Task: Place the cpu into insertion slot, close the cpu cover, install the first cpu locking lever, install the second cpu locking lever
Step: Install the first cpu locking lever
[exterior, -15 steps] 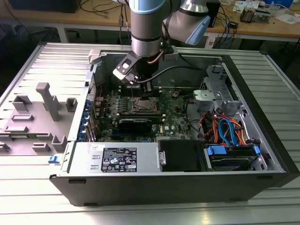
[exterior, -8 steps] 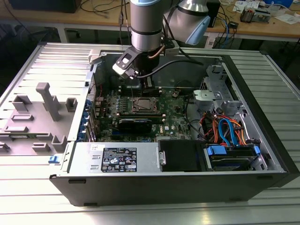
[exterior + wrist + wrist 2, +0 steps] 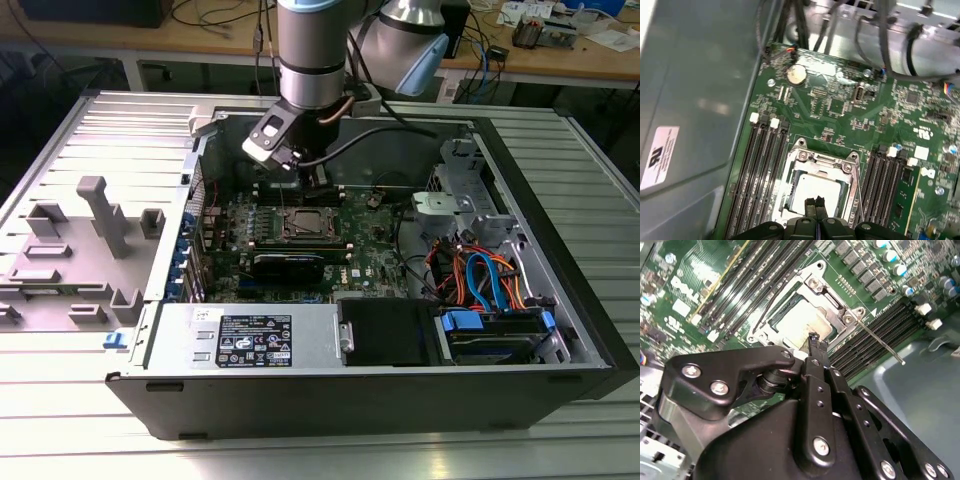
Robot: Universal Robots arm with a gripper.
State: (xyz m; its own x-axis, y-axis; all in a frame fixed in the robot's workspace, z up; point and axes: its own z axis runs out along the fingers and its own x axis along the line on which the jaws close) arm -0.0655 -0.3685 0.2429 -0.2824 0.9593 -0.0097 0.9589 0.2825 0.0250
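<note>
Inside the open black computer case [image 3: 400, 400], over the green circuit board [image 3: 840, 107] toward its far side, my black gripper [image 3: 815, 204] hangs empty with its fingertips pinched together. It is just above the thin silvery cpu cover [image 3: 822, 161], which lies flat. The dull grey square cpu [image 3: 830, 186] sits in the dark insertion slot [image 3: 794, 190]. The thin steel locking lever [image 3: 882, 342] looks springy and slippery, so I'd hold it near its free tip.

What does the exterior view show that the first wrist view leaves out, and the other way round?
Exterior view: the whole open computer case, the arm above it, blue and orange cables, and a grey fixture on the exterior view's left. First wrist view: the pincer tips shut, close up, and a coin battery. Both: the green circuit board, the cpu cover lying over the cpu, and the memory slots.
</note>
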